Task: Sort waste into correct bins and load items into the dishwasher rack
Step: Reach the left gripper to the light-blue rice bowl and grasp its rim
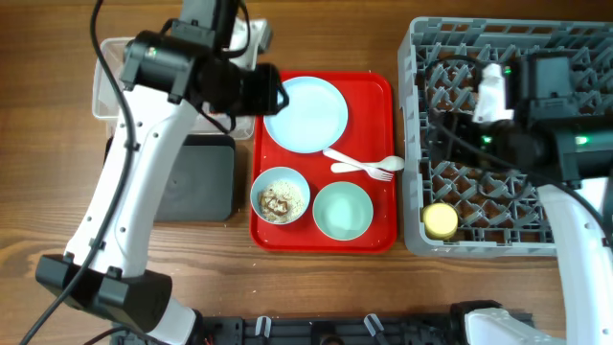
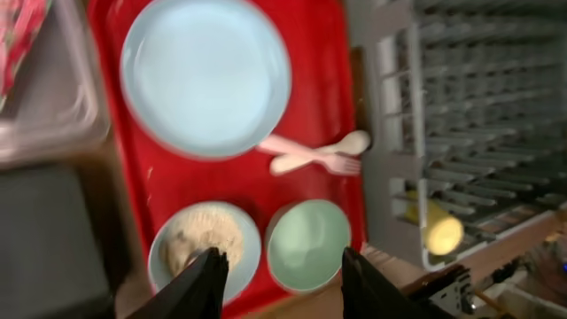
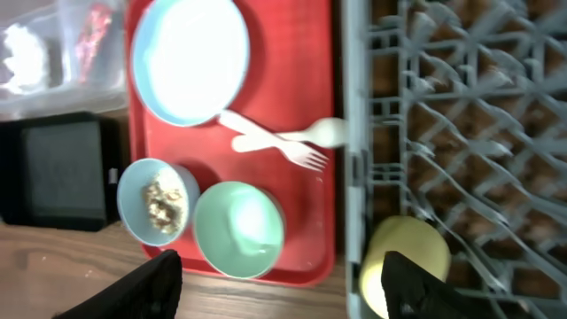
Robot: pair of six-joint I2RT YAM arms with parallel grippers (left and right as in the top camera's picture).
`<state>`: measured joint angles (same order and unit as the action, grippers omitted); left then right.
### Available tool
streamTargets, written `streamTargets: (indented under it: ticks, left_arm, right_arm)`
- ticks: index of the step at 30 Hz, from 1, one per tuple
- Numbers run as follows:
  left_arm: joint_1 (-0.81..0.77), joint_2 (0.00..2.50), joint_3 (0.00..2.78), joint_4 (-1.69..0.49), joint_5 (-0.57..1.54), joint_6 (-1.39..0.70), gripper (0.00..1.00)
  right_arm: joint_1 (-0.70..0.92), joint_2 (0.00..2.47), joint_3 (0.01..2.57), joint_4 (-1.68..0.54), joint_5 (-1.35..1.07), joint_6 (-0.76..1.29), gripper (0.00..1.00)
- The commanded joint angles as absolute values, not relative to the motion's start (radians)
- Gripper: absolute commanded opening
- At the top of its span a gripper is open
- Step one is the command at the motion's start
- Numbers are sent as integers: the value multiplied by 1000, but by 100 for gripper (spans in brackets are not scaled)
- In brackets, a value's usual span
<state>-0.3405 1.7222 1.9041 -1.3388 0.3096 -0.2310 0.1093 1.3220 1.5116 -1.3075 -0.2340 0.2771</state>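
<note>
Left gripper (image 2: 280, 282) nearer, half-spread, empty; scrap bowl (image 2: 205, 252) at its 6 o'clock overhead (beneath one finger); right gripper (image 3: 288, 288) spread wide, empty.

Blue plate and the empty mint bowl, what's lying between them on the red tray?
The white fork and spoon lie together in that gap, just below the plate and above the mint bowl. The overhead view shows it best.

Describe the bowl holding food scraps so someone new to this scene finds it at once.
Find the red tray between the black tray and the grey rack. Two bowls sit along its front edge; take the pale blue bowl nearer the black tray. Unlike the empty mint bowl beside it, it holds whitish-brown scraps.
</note>
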Motion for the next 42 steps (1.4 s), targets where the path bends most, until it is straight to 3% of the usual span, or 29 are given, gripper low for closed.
streamTargets:
  ticks: [1,9,14,17,26,30,42]
  left_arm:
    - [-432,1742,1840,-1347,103,-401,42]
    - [-562,1747,1608,-1111,42,-526,37]
    - [-572,1748,1451,-945,39,-621,24]
    - [-577,1749,1364,-867,39,-637,22]
    - [-594,1749,1234,-785,39,-694,22]
    - [-622,1749,1229,-784,39,-694,29]
    - [-688,1796,1210,-784,-44,-749,36]
  right_arm:
    - [140,1318,1523,-1282,-171,363,74]
    - [140,1318,1523,-1296,-121,364,76]
    - [140,1318,1523,-1317,-113,344,77]
    - [140,1318,1523,-1325,-111,343,77]
    - [140,1318,1523,-1333,-112,343,78]
    - [140,1318,1523,-1341,-112,342,78]
    - [140,1319,1505,-1347,-111,339,79]
